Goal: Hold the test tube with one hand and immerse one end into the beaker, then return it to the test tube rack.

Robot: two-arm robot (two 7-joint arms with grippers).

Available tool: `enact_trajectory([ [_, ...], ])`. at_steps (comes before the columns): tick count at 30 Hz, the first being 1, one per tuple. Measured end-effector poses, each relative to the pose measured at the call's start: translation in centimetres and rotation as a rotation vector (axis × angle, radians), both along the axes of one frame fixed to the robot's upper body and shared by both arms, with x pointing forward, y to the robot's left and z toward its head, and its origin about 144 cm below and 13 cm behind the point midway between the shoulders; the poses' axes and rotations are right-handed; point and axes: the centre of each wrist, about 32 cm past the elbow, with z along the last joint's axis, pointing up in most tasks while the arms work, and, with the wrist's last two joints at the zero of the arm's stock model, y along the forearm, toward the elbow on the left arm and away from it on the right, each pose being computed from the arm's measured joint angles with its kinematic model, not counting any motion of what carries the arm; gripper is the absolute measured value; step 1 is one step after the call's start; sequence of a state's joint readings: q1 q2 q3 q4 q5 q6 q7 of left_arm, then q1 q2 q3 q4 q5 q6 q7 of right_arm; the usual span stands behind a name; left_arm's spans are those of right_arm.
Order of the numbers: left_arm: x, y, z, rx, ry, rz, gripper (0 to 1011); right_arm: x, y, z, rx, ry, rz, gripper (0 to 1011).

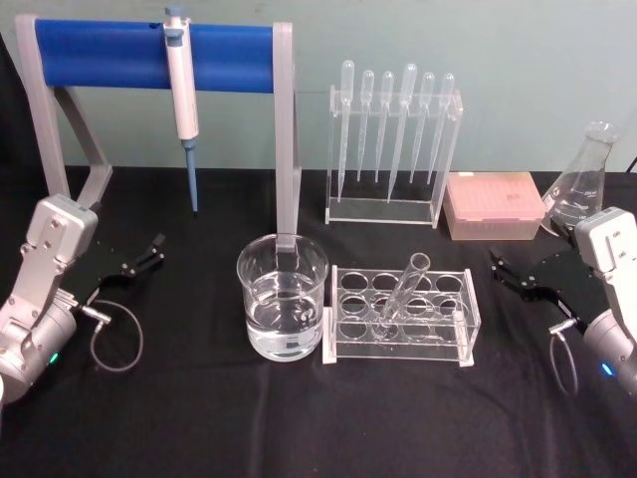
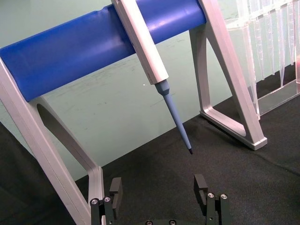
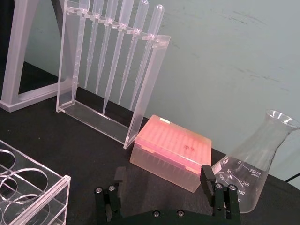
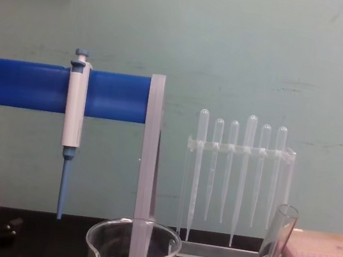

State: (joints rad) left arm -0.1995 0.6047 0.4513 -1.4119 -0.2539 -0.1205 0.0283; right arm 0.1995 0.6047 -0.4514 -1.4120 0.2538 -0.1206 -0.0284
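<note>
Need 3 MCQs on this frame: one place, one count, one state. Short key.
1. Where is the test tube?
A) clamped by the fingers
B) leaning in the test tube rack
C) lying flat outside it

2. How many bulb pipettes hang in the clear stand?
A) four
B) eight
C) six

3. The left gripper and right gripper are:
A) both open, holding nothing
B) both shut
C) one open, one shut

Key:
1 B: the tube stands tilted in a rack hole.
2 C: six bulbs line the top of the stand.
3 A: each wrist view shows spread fingers with nothing between them.
</note>
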Motion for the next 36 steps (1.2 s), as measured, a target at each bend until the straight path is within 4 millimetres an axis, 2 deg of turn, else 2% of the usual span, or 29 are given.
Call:
enact_trajectory([
  [36,0.0,0.0,0.0,0.0,0.0,0.0,1000,0.0,0.0,0.0,0.0,0.0,0.0,1002],
])
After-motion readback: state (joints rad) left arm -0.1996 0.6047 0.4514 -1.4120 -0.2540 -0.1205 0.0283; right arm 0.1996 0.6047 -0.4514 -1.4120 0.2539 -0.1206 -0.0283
